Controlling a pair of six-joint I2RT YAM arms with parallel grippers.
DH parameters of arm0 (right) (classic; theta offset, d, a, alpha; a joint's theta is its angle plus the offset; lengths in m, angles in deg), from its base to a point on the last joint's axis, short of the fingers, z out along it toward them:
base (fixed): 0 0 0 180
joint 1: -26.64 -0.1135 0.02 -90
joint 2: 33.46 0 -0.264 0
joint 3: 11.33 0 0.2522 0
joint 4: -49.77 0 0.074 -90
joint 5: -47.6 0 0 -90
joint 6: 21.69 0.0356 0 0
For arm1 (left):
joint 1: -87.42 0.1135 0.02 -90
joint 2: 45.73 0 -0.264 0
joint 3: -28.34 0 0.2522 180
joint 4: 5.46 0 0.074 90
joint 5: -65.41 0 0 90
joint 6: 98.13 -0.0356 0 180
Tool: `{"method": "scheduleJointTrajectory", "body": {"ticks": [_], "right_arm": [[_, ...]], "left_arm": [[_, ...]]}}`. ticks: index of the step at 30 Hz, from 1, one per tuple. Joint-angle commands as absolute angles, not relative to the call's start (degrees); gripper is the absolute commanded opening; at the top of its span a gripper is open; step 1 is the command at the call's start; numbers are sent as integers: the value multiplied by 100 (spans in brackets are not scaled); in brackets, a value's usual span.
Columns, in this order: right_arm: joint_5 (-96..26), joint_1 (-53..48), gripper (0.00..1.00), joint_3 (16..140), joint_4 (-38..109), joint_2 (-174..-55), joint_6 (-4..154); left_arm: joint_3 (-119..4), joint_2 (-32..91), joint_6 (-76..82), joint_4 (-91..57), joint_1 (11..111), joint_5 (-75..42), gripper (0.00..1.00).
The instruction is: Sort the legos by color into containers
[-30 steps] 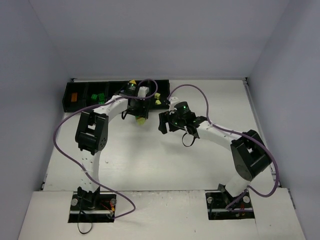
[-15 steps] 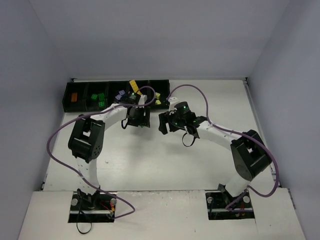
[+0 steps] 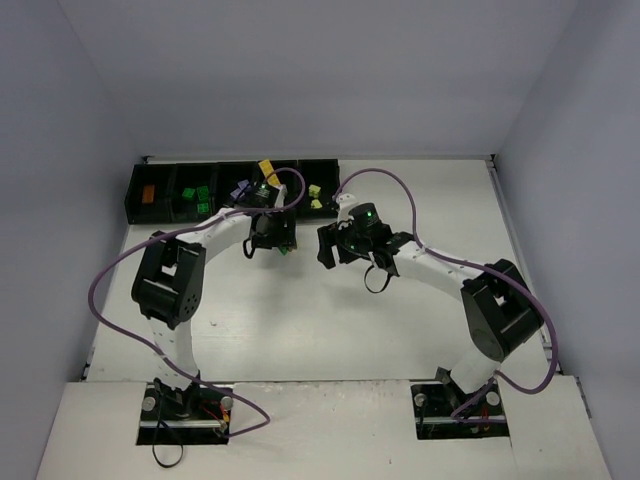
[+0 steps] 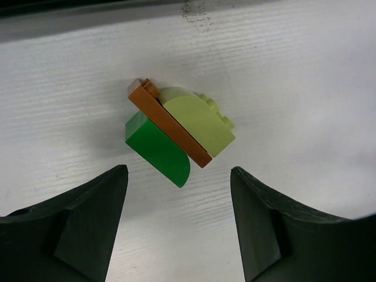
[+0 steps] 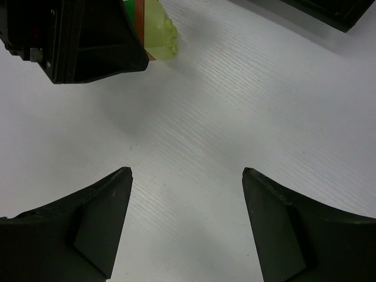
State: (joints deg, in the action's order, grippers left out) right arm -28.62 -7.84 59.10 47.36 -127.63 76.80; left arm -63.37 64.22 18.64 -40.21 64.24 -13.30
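Note:
Three joined legos lie on the white table: a dark green brick (image 4: 158, 150), an orange-brown plate (image 4: 167, 126) and a lime brick (image 4: 197, 120). My left gripper (image 4: 177, 173) hangs open just short of this cluster, touching nothing. From above, the left gripper (image 3: 268, 243) covers most of the cluster; a bit of green (image 3: 284, 248) shows. My right gripper (image 5: 186, 171) is open and empty over bare table, right of the left one, with the lime brick (image 5: 158, 26) ahead. The containers (image 3: 132, 205) sit at the far left, holding orange, green, lilac and yellow-lime legos.
A yellow brick (image 3: 266, 168) shows at the containers' far rim. The left gripper's black body (image 5: 76, 35) fills the right wrist view's upper left corner. A bin corner (image 5: 329, 12) is at its upper right. Purple cables loop over both arms.
The left arm has moved its gripper only a little, still over the joined bricks, hiding the lime brick from above. The right arm has not moved.

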Motion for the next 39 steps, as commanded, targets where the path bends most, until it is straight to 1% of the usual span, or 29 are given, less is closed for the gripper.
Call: {"method": "scheduleJointTrajectory", "body": {"ticks": [1, 4, 8, 13, 16, 20, 24, 28, 39], "right_arm": [[-2808, -729, 72, 5904, 4946, -12495, 7534], [-2790, -729, 72, 5877, 4946, -12460, 7429], [-2729, -720, 72, 5877, 4954, -12433, 7350], [-2667, -702, 72, 5842, 4946, -12363, 7279], [-2632, -685, 72, 5789, 4946, -12311, 7270], [-2588, -658, 72, 5772, 4954, -12267, 7235], [-2544, -632, 72, 5789, 4946, -12275, 7226], [-2509, -614, 72, 5789, 4946, -12275, 7226], [-2474, -588, 72, 5798, 4928, -12310, 7218]], "left_arm": [[-6399, 5886, 1072, -3811, 6465, -1361, 64], [-6469, 5930, 255, -3890, 6466, -1115, 64], [-6645, 6026, -390, -3952, 6492, -816, 64], [-6944, 6193, -1426, -4154, 6544, -674, 65], [-7154, 6298, -1743, -4198, 6571, -622, 65], [-7576, 6605, -2086, -4575, 6562, -438, 66], [-7928, 6870, -2403, -5023, 6562, -306, 71], [-8297, 7159, -2553, -5349, 6571, -296, 71], [-8456, 7415, -2588, -5455, 6545, -244, 71]]}}
